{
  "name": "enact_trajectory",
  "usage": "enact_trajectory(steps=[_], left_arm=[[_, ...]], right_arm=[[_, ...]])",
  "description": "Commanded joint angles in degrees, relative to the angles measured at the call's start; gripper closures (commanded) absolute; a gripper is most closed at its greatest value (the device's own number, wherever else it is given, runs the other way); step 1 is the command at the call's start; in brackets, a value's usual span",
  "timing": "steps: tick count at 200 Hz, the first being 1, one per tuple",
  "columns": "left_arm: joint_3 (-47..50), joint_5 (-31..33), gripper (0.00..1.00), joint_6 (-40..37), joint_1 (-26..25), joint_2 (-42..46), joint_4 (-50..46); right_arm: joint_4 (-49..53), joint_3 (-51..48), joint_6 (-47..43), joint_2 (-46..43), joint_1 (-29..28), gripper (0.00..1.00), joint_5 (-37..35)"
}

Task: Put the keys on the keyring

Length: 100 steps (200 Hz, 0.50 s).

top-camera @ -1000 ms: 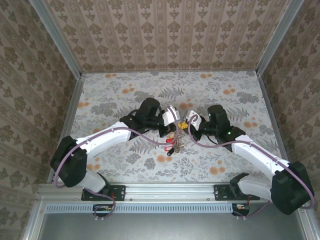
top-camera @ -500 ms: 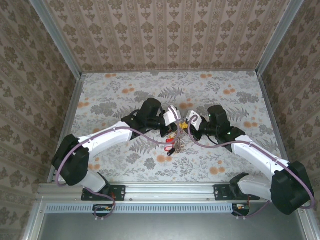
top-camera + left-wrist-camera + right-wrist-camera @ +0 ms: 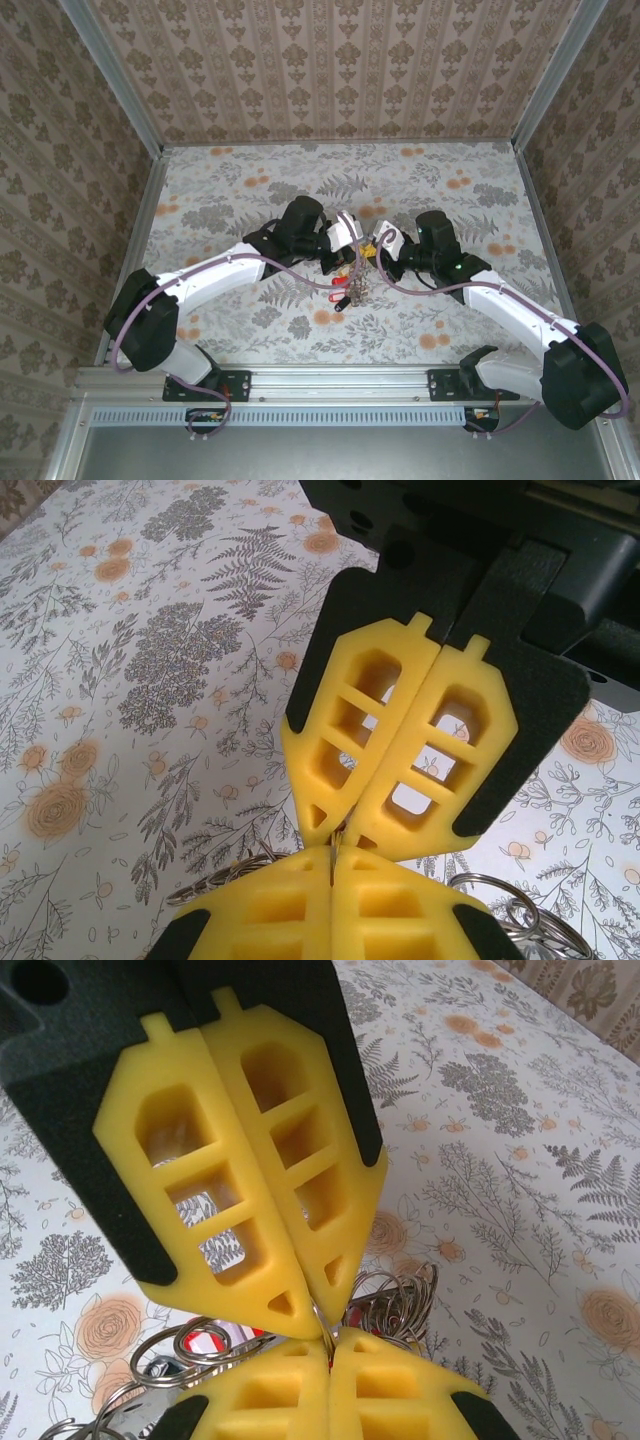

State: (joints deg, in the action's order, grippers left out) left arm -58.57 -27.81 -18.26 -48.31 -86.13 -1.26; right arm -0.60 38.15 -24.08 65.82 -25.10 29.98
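The keys (image 3: pixel 349 286) are bunching up under the two grippers, over the middle of the table (image 3: pixel 470 190). The keyring (image 3: pixel 392 1295) is showing just behind the tips. The left gripper (image 3: pixel 331 858) and right gripper (image 3: pixel 328 1345) are squeezing tight, nose to nose, both pinching its thin wire, probably to pull it open.

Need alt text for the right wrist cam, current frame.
Two shut yellow grippers meet tip to tip, the right gripper at the bottom edge and the left gripper above it, with a thin metal ring caught between their tips. Behind them are a tangle of silver rings, a red key and a floral tabletop.
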Motion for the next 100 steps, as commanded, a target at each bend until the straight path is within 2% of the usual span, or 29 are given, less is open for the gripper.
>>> enact_trajectory(steps=[1,100], left_arm=[[-2.50,-2.01,1.00,1.97,-1.65,0.74,7.54],[-2.04,-2.40,1.00,1.23,-1.62,0.52,8.31]], right_arm=[[-3.04,1.42,2.62,0.05,-1.35,0.98,7.12],[-2.35,1.05,3.86,-0.70,-1.35,0.98,6.32]])
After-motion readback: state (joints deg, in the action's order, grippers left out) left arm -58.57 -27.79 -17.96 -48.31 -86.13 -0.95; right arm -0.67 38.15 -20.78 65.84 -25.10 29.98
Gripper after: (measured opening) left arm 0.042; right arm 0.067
